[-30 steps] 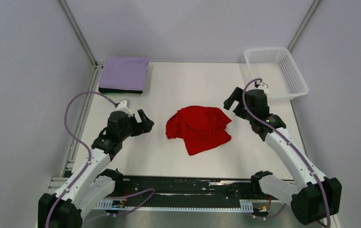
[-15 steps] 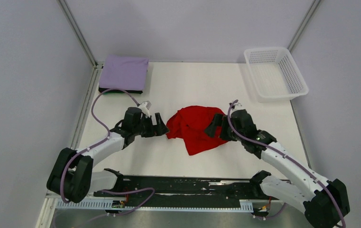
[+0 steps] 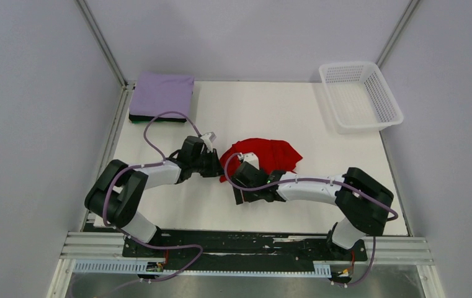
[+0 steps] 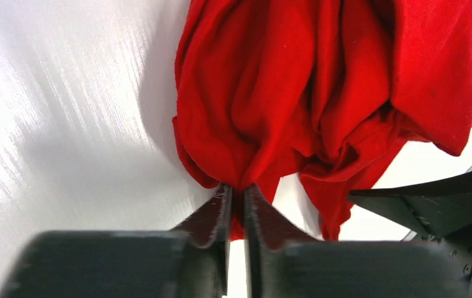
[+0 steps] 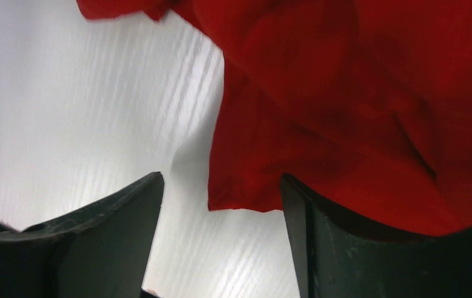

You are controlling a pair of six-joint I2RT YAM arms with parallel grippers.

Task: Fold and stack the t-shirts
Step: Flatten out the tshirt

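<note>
The red t-shirt (image 3: 267, 155) lies crumpled in the middle of the table. My left gripper (image 3: 216, 164) is at its left edge and is shut on a bunch of the red cloth (image 4: 264, 93). My right gripper (image 3: 244, 180) is open at the shirt's near edge, its jaws either side of a red hem corner (image 5: 245, 198) that lies on the table. The lavender t-shirt (image 3: 162, 94) lies folded at the far left on top of a dark green/black folded one (image 3: 152, 118).
A white mesh basket (image 3: 359, 96) stands at the far right corner. The white table (image 3: 258, 105) has metal frame posts at its far corners and a rail along the near edge.
</note>
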